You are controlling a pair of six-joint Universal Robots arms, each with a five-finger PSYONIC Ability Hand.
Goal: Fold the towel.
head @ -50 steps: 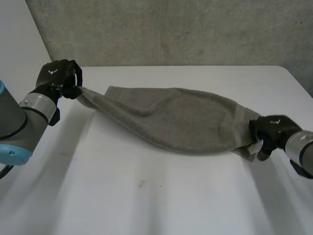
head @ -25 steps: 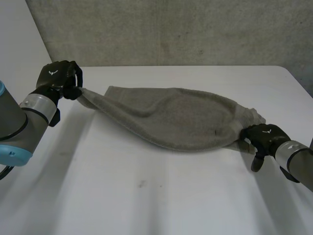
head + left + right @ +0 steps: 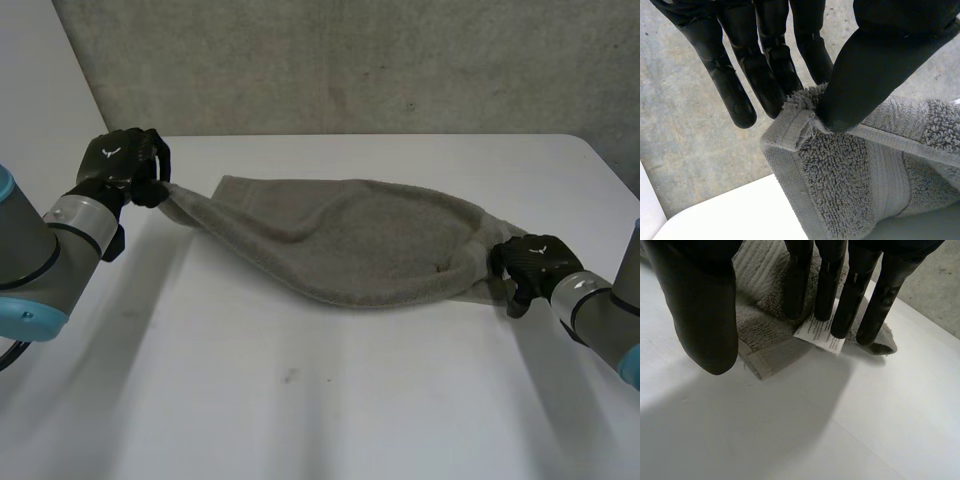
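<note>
At left hand [image 3: 118, 160], pinched towel [image 3: 370, 245] corner.

Head view: the corner of the grey terry towel [image 3: 350, 250] is buried in the grip of the black left robot hand [image 3: 122, 162], so its edge is hidden there. The towel's other end sits behind the black right robot hand [image 3: 530, 265], contact unclear from this view. The grey left arm [image 3: 45, 245] and grey right arm [image 3: 600, 315] are cut off by the side edges. The white bench [image 3: 300, 400] is cropped at the near edge. Right wrist view: print on the small white label [image 3: 820, 333] is too small to read, and the towel is part-hidden behind the fingers [image 3: 797, 285]. Left wrist view: the towel runs out of frame and the palm is cut off.
</note>
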